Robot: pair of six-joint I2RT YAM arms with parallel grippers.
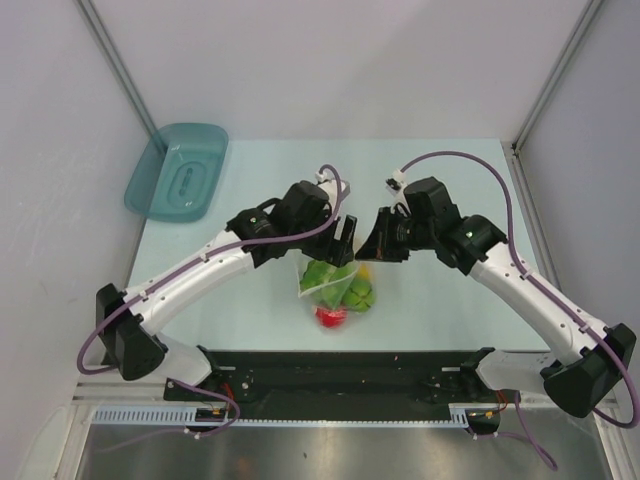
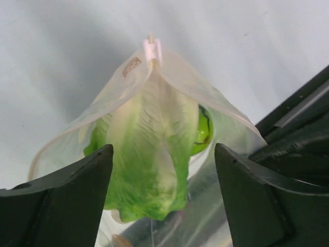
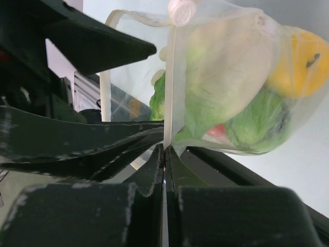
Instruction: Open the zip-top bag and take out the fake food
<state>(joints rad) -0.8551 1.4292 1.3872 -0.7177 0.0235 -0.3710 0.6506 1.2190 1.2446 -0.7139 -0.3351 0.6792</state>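
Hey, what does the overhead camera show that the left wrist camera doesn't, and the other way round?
Only the top view: the teal tray at the far left, and a red piece at the near end of the zip-top bag. Only the left wrist: the pale slider on the zip strip. Both: the left gripper, its fingers standing open, and the bag with the green lettuce leaf inside.
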